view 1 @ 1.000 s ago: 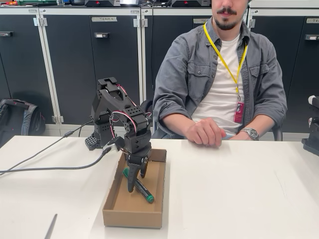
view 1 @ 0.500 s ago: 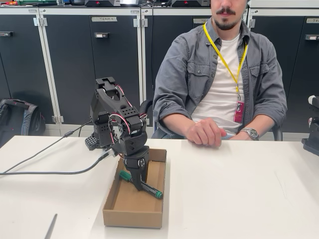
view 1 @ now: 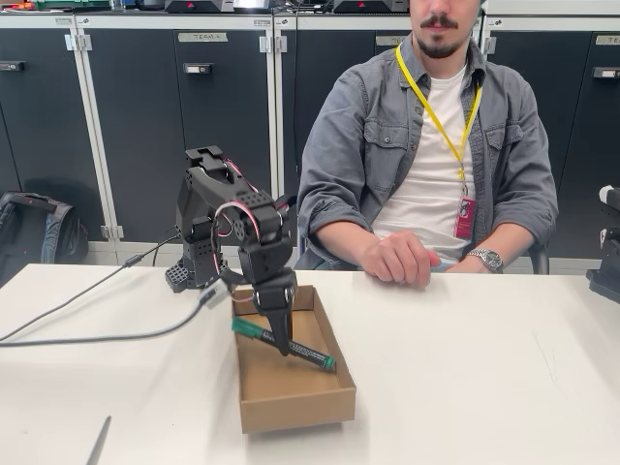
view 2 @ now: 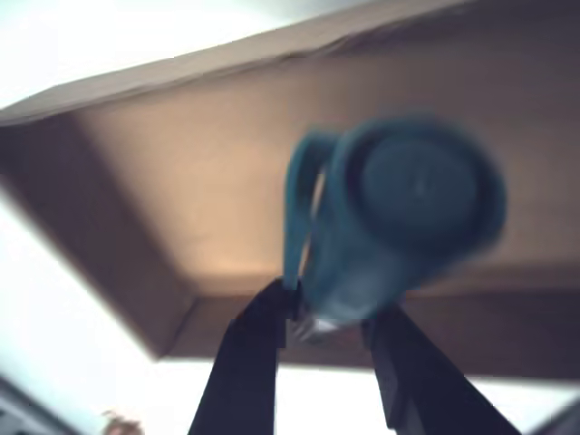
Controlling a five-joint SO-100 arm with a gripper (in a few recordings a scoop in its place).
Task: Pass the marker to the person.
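we find the fingers [view 1: 283, 341] clamped on the marker [view 1: 283, 346] above the cardboard box [view 1: 291, 402], its long axis near level, lower green end pointing right, the person's hand [view 1: 399, 260] resting on the worktop [view 1: 484, 368] beyond it to the right.

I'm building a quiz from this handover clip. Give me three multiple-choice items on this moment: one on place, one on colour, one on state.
1. Where is the marker?
A. In the gripper, over the cardboard box
B. Flat on the table
C. In the person's hand

2. What colour are the marker's ends?
A. Red
B. Green
C. Yellow

3. How is the gripper?
A. Wide open
B. Shut on the marker
C. Shut on nothing

Answers:
1 A, the marker hangs tilted above the cardboard box.
2 B, both tips show green in the fixed view.
3 B, the wrist view shows the fingers clamping the barrel.
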